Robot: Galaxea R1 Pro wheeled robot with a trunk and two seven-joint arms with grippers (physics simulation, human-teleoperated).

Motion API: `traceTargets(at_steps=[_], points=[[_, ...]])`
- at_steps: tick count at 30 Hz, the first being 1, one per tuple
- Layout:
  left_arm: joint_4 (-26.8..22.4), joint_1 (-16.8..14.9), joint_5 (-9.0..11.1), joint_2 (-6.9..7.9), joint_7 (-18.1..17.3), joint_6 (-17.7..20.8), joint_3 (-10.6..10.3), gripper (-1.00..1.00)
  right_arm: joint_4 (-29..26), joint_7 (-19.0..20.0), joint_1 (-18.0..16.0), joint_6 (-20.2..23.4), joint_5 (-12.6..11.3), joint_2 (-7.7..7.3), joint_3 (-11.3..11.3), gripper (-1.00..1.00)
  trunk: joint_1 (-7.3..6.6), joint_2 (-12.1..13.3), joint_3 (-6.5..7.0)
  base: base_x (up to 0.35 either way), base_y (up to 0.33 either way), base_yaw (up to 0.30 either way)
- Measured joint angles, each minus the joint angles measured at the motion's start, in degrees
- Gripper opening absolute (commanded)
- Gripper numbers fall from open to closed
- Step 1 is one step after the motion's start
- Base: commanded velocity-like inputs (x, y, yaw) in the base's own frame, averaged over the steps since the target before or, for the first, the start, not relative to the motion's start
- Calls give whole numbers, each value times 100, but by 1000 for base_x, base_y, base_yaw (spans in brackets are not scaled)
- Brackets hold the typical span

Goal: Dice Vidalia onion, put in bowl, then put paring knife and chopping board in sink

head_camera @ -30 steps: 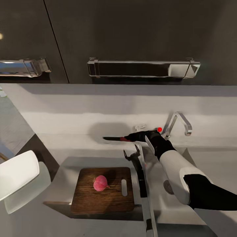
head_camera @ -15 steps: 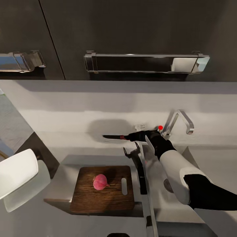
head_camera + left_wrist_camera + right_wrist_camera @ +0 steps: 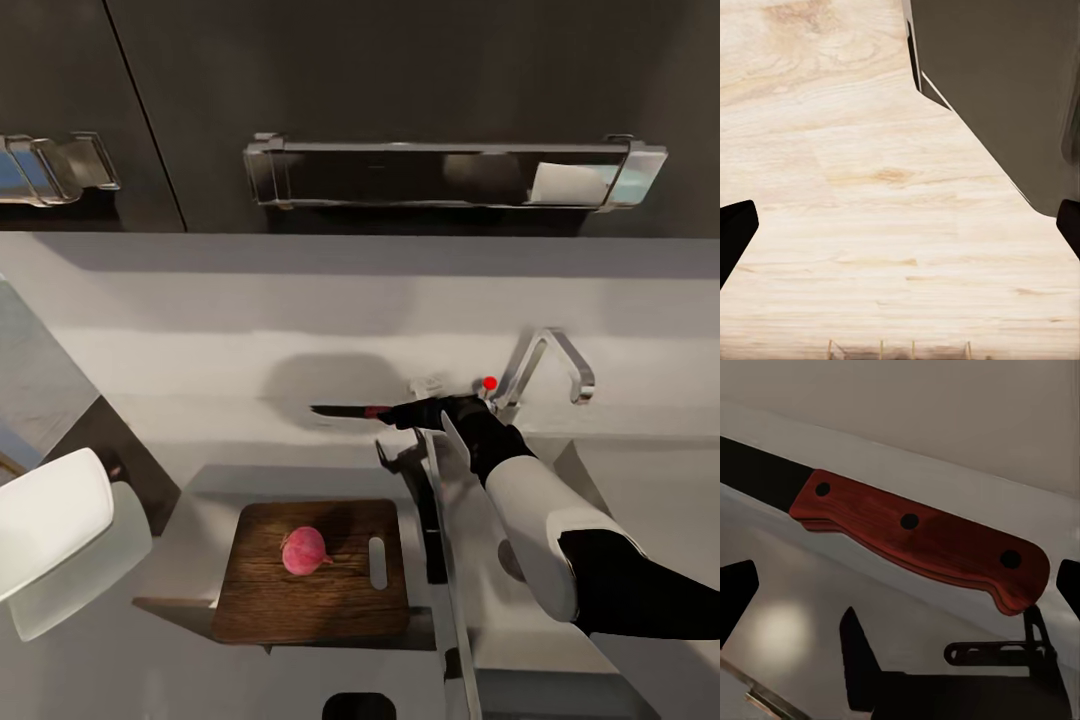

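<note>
The pink-red onion (image 3: 305, 550) rests in the middle of the dark wooden chopping board (image 3: 270, 600) on the grey countertop (image 3: 180, 660). The paring knife (image 3: 345, 411) lies level close to the backsplash, blade pointing left, red-brown handle (image 3: 922, 536) toward the tap. My right gripper (image 3: 408, 412) is at that handle, open, its black fingertips (image 3: 735, 592) wide apart on either side. What looks like a white chair (image 3: 50, 520) sits at the far left. Part of the sink (image 3: 505, 625) shows under my right arm. My left gripper (image 3: 900, 232) is open over pale wood flooring.
A chrome tap (image 3: 550, 360) with a red knob (image 3: 490, 382) stands behind the sink. The shadow of my right gripper and arm falls between board and sink. Glossy black upper cabinets (image 3: 400, 80) with chrome handles (image 3: 450, 172) hang overhead.
The whole picture has shifted, so the camera moved: cabinet handles sit higher and wider apart. Right gripper, knife, onion and board keep their places relative to each other.
</note>
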Motion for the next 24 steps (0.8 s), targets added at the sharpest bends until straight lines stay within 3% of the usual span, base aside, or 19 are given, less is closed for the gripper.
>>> traceTargets(at_steps=[4, 9, 13, 19, 24], points=[[0, 0, 0, 0, 0, 0, -2, 100, -78, -13, 1, -7, 17, -14, 13, 100, 0, 0, -4, 0, 0, 0], [0, 3, 0, -6, -7, 0, 2, 100, -469, -30, -1, 30, 35, -237, 31, 100, 0, 0, -4, 0, 0, 0], [0, 4, 0, -28, -8, 0, -1, 100, -572, -40, -2, 49, 55, -312, 42, 100, 0, 0, -4, 0, 0, 0], [0, 5, 0, -102, -9, 0, 1, 100, -586, -32, -6, 49, 400, -324, 49, 100, 0, 0, -4, 0, 0, 0], [0, 3, 0, -113, -9, 0, 1, 100, -583, 1, -6, 39, 549, -323, 52, 100, 0, 0, -4, 0, 0, 0]])
